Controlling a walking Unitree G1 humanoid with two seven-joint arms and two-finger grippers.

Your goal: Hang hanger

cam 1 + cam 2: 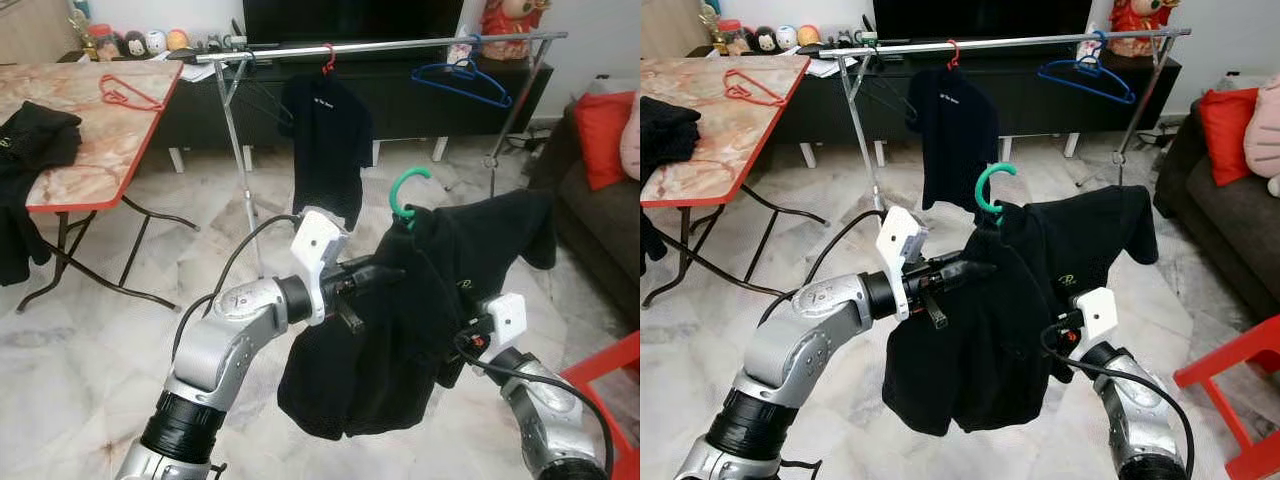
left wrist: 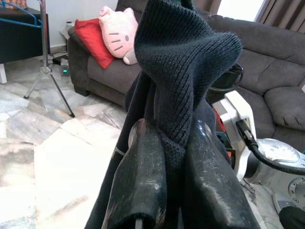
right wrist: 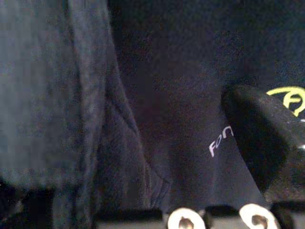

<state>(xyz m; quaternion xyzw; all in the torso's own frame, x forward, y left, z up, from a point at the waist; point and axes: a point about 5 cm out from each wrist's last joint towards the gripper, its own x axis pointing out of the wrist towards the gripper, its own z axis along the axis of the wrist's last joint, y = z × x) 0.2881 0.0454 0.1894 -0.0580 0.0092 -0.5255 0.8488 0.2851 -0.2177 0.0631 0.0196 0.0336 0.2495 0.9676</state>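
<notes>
In the left wrist view the left gripper (image 2: 167, 157) has its two black fingers (image 2: 143, 181) pressed onto a fold of dark knit cloth, the black garment (image 1: 420, 310), which bulges up just past the fingertips; the head views cannot show this pinch, since there the fingers vanish into the cloth. Just above that grip, in the head views, the green hanger (image 1: 408, 192) sticks its hook up out of the garment's collar, free of any rail. The garment hangs down below the fingers, draping between the two arms. The right gripper (image 3: 257, 143) is buried against the same cloth from the other side: its wrist view shows one black finger lying on dark fabric printed with pale lettering and a yellow mark, but whether those fingers are spread or pinched I cannot tell. Beyond the fingers, well apart, stands the clothes rail (image 1: 390, 46), carrying a black T-shirt (image 1: 325, 135) on a red hanger (image 1: 327, 58) and, further to the right, an empty blue hanger (image 1: 462, 82). Off to the left of the left gripper is a marble-topped surface (image 1: 110, 130) with another red hanger (image 1: 128, 93) and dark clothes (image 1: 30, 140) lying on it. To the right is a grey sofa (image 2: 257, 57) with a red cushion (image 1: 603, 125).
</notes>
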